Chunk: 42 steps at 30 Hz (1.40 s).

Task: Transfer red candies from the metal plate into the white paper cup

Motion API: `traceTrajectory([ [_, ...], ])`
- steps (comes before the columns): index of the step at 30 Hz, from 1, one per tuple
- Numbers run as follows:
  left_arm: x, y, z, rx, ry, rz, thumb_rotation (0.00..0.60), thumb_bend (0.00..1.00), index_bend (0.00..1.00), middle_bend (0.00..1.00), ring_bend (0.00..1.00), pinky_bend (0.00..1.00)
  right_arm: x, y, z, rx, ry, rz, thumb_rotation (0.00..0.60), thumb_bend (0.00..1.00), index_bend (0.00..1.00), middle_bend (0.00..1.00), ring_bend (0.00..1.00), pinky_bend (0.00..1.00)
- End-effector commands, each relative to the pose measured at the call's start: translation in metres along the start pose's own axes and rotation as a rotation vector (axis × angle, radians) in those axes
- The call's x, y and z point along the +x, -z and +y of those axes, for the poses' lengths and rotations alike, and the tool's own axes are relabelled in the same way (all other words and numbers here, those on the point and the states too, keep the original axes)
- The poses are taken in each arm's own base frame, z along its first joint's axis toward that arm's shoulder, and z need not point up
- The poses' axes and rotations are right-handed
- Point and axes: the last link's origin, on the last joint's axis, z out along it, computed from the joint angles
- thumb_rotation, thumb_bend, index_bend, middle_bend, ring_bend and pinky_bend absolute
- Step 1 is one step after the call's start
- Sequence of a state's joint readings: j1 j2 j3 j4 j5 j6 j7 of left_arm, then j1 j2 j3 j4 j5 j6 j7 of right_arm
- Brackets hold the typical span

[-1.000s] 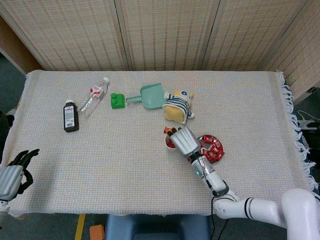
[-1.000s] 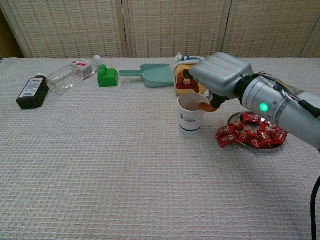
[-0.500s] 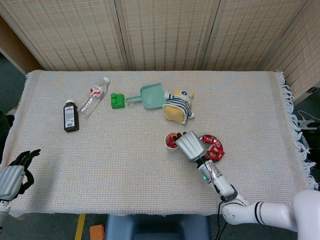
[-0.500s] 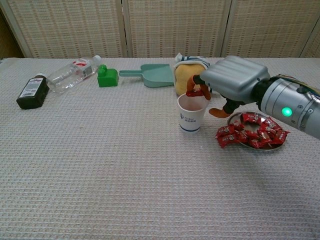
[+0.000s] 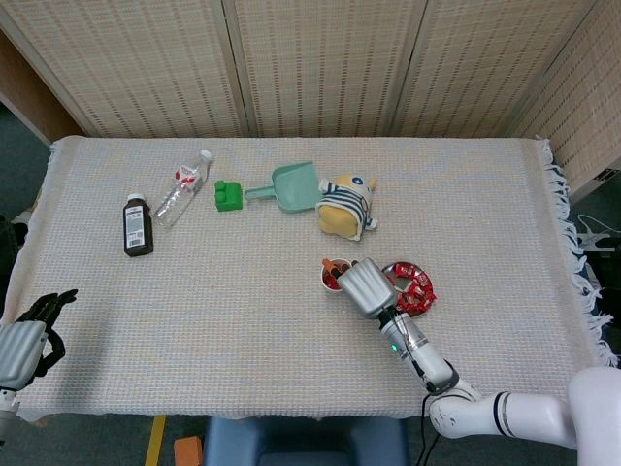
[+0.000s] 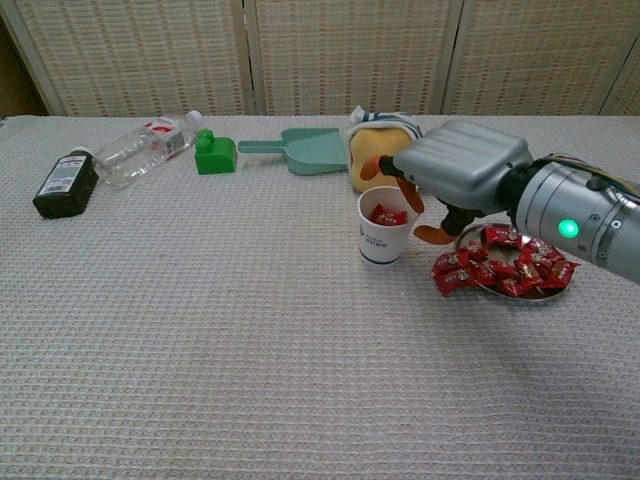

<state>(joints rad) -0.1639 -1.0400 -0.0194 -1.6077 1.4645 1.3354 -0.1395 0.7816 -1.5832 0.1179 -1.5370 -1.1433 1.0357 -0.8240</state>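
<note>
While the right hand (image 6: pixel 462 172) overlaps it, the metal plate (image 6: pixel 470 235) barely shows.

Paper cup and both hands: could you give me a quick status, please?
Right hand open beside paper cup. Left hand idle at table edge. Red candies in cup; more on metal plate. Nothing obstructing.

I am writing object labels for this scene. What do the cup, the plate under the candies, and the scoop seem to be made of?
Cup: probably paper, matte white with a blue print.
Plate: looks like metal, its grey rim has a dull shine; mostly covered by candies.
Scoop: likely plastic, a smooth, uniform green.
</note>
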Motion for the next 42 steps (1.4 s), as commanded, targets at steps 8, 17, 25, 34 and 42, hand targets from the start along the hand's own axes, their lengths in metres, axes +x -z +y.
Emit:
traceTrajectory([
  [8,-0.001,0.0,0.001,-0.001,-0.006,-0.003,0.6,1.0,0.09,0.17,0.1,0.29,0.003,0.014,0.019,-0.044,-0.038,0.028,0.6,0.27,0.14,0.29,0.56,0.93],
  [17,-0.003,0.0,0.003,-0.004,-0.014,-0.007,0.6,1.0,0.09,0.17,0.1,0.29,-0.02,0.05,0.051,-0.08,0.006,-0.109,0.6,0.18,0.2,0.55,0.57,0.94],
  [25,-0.005,-0.001,0.006,-0.013,-0.02,-0.015,0.6,1.0,0.09,0.18,0.1,0.29,-0.035,0.06,0.059,-0.078,0.048,-0.241,0.6,0.17,0.25,0.69,0.65,0.99],
  [34,-0.005,-0.001,0.005,-0.013,-0.017,-0.015,0.6,1.0,0.09,0.18,0.1,0.29,-0.05,0.059,0.058,-0.097,0.046,-0.302,0.6,0.17,0.26,0.73,0.69,1.0],
  [42,-0.004,-0.001,0.004,-0.012,-0.014,-0.014,0.6,1.0,0.09,0.18,0.1,0.29,-0.063,0.051,0.05,-0.092,0.021,-0.305,0.6,0.17,0.33,0.75,0.71,1.0],
])
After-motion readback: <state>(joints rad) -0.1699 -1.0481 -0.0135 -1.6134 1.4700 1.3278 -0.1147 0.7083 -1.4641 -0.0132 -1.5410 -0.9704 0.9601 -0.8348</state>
